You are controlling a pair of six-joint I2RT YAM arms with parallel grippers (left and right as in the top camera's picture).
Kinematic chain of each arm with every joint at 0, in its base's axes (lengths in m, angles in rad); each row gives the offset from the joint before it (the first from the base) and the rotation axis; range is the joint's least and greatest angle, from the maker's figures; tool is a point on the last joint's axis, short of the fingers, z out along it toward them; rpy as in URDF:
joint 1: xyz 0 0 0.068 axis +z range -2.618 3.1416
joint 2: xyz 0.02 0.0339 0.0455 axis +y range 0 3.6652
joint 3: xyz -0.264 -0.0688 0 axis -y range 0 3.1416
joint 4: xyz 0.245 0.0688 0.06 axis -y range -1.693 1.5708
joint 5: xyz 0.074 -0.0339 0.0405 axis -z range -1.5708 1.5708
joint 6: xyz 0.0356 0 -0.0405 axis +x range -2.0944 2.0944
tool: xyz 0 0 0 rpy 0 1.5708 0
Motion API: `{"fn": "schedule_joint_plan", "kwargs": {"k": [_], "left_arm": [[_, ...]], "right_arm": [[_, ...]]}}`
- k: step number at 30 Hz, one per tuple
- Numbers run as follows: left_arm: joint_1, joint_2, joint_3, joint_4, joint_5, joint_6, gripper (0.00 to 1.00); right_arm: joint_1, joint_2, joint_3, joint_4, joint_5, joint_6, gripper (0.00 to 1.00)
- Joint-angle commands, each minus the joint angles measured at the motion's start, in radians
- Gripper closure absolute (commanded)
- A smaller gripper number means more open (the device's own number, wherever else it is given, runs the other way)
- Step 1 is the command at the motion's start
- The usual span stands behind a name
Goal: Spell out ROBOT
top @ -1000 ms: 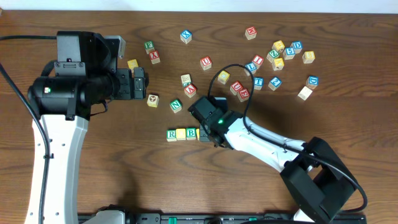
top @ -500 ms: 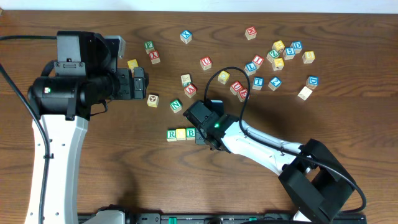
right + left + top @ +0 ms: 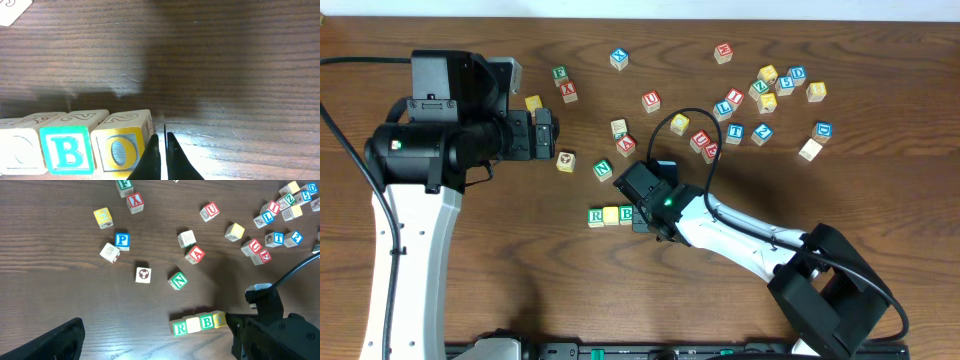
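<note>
Close in at the row, the right gripper (image 3: 162,150) is seen pinched almost shut, only a hairline gap left between its fingertips, and nothing is held in it. The tips are set low over the table (image 3: 240,60), just beside the right face of the yellow O block (image 3: 119,150); whether that face is actually touched cannot be told. The O block is butted against the green B block (image 3: 65,150), and from the left wrist view the line is read as R block (image 3: 180,328), a pale block (image 3: 192,325), B, O, all touching. Further back, a green N block (image 3: 178,280) and a red A block (image 3: 196,254) are found lying loose and apart. A blue T block (image 3: 278,238) is spotted well off in the far cluster, near a red U block (image 3: 255,245). Over on the left, the left gripper (image 3: 544,134) is held above the table with its fingers spread wide, nothing grasped.
</note>
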Motion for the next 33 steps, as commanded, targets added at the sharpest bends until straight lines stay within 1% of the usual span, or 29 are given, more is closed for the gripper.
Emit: {"fn": "schedule_joint_plan", "kwargs": {"k": [1, 22, 33], "left_arm": [[0.003, 0.0, 0.018, -0.003, 0.008, 0.018, 0.02], [0.003, 0.0, 0.018, -0.003, 0.008, 0.018, 0.02], [0.003, 0.0, 0.018, -0.003, 0.008, 0.018, 0.02]], "right_arm": [[0.01, -0.017, 0.011, 0.0, 0.001, 0.019, 0.99], [0.025, -0.017, 0.011, 0.013, 0.003, 0.022, 0.99], [0.025, -0.017, 0.011, 0.005, 0.096, 0.006, 0.99]]}}
